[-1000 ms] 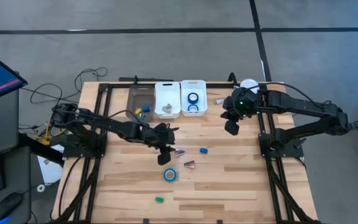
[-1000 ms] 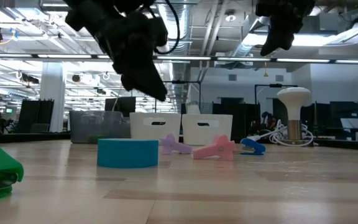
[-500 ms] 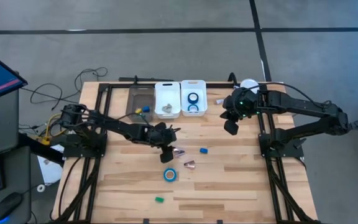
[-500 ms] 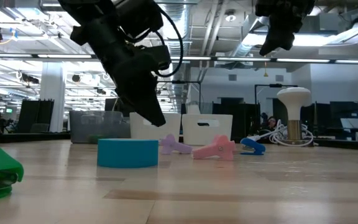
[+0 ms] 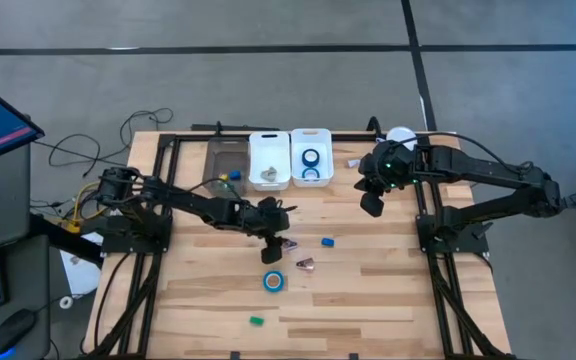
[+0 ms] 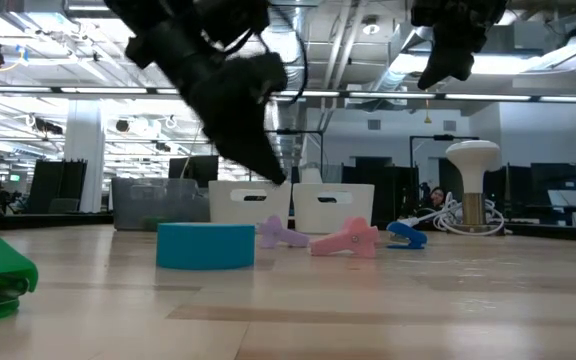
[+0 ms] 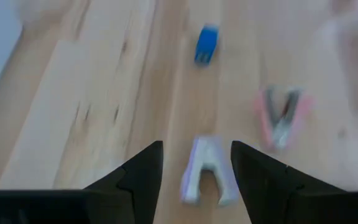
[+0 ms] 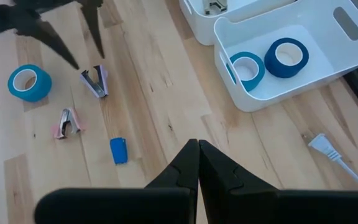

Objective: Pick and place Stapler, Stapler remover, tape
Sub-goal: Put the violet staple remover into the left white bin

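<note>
My left end effector [image 7: 194, 163] hangs just above the pale wooden plank tabletop [image 5: 388, 290], fingers spread, with a small lilac plastic staple remover [image 7: 205, 171] lying in the gap between their tips and not yet gripped. The same lilac remover shows in the high view [image 5: 288, 243] right at the end effector [image 5: 273, 228], near the middle of the tabletop. Just beside it lies a pink staple remover with metal jaws [image 7: 281, 116], and beyond them a small blue stapler [image 7: 207, 45] rests on its own — its form is hard to make out from my wrist.

A bright-blue roll of tape with a pale centre [image 5: 273, 281] lies flat on the tabletop, nearer the front edge than the removers. Two more blue rolls [image 8: 285, 57] sit side by side inside a white plastic bin [image 8: 328, 62] at the far edge; a second white bin [image 5: 269, 160] stands beside it, and a clear grey bin [image 5: 225, 165] next to that. A small green stapler [image 5: 256, 321] lies well apart near the front.

My right end effector [image 8: 197, 152] hovers high over the tabletop near the white bins — fingers pressed together, holding nothing.
</note>
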{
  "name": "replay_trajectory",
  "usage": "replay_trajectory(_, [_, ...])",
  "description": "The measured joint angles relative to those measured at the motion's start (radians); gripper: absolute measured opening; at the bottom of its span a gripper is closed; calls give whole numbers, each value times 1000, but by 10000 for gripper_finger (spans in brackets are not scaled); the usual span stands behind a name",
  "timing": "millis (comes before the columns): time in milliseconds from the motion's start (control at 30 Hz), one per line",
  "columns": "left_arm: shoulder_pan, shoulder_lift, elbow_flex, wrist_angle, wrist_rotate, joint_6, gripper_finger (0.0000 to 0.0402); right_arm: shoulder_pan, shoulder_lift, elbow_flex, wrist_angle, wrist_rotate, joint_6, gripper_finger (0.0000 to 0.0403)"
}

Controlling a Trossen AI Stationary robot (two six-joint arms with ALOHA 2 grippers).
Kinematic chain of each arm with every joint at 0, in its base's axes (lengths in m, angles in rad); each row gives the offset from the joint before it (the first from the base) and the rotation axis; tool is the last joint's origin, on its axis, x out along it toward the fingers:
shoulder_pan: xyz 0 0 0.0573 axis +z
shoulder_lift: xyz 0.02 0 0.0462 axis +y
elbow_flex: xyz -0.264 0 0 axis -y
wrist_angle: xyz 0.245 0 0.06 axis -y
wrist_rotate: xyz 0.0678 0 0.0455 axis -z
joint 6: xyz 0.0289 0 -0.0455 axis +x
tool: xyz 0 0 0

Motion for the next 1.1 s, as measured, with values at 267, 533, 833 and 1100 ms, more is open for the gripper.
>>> replay_trajectory(267, [6, 0, 81, -80, 7, -30, 182, 0, 0, 0, -1, 0, -5, 1])
replay_trajectory(533, [2, 18, 130, -98, 59, -83, 182, 0, 0, 0, -2, 0, -6, 1])
replay_trajectory(833, [-6, 175, 309, -246, 112, -81, 182, 0, 0, 0, -21, 19, -8, 1])
replay_trajectory(1100, [-2, 223, 373, -473, 106, -92, 182, 0, 0, 0, -38, 19, -8, 1])
